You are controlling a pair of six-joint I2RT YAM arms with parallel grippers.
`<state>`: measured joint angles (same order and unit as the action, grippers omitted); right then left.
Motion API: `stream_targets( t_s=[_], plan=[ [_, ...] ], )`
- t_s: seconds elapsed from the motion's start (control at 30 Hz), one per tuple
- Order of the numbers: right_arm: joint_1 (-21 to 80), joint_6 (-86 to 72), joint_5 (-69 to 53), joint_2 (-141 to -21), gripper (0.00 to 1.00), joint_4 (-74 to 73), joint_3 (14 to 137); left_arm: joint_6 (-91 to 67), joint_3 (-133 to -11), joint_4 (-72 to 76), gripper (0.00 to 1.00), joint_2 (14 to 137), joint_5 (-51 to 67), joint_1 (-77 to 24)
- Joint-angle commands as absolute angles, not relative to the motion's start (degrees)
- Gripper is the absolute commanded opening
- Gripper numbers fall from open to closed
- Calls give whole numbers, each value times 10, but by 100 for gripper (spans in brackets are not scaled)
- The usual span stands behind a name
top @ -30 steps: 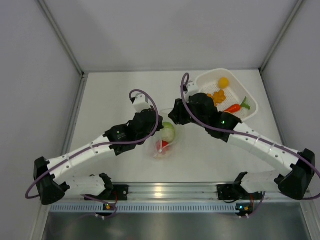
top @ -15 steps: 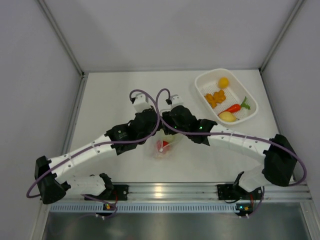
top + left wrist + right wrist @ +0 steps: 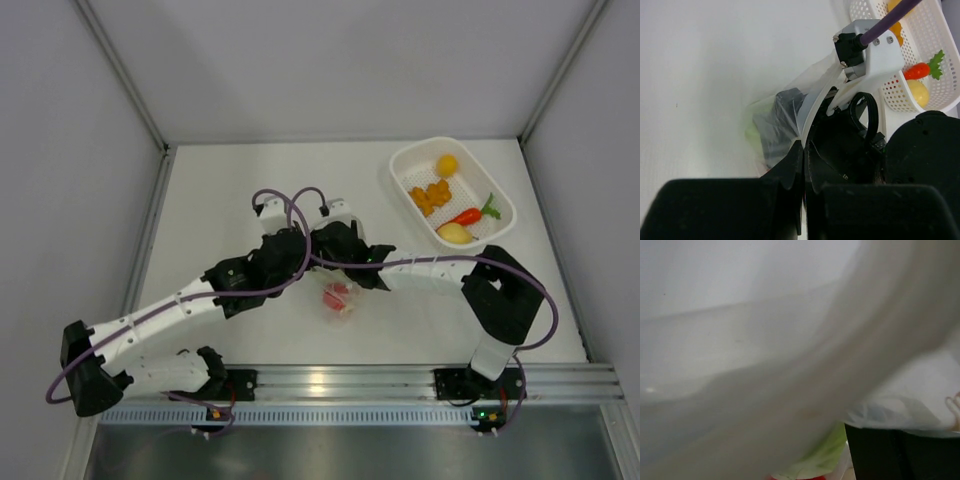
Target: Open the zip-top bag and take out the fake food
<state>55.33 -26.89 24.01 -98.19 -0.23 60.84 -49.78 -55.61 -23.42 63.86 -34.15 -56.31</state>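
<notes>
Right pincer (image 3: 782, 125) had swung back from the basket (image 3: 393, 172) into the zip-top bag (image 3: 338, 300) mid-bench, its spread unclear; left pincer (image 3: 804, 147) clamped the bag's rim. Red and green fake food (image 3: 337, 291) remained inside.

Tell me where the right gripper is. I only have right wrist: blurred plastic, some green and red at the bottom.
Observer: The top view puts the right gripper at the mouth of the zip-top bag.
Operator: Left arm holding it?
Observer: Yes. The left wrist view shows the left gripper shut on the bag's edge.
Operator: What's out so far?
Observer: Four pieces lie in the white basket: orange ball, orange lumpy piece, carrot, lemon.
</notes>
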Motion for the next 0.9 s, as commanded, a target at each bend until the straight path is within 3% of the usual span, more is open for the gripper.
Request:
stream_targets(
  t_s=[0.0,0.2,0.5,0.67,0.87],
  plan=[
    [553,-261,215,-1007,73,2,616,-486,-546,-215,0,614,-347,-565],
    [553,-271,147,-994,99,-11,585,-483,-542,-227,0,610,-359,-565],
    [568,-278,133,-962,99,-13,531,-487,-541,-231,0,610,-368,-565],
    [568,-278,171,-924,56,-17,526,-486,-547,-232,0,613,-364,-565],
    [573,-265,164,-832,51,-46,547,-483,-549,-231,0,613,-357,-565]
  ],
)
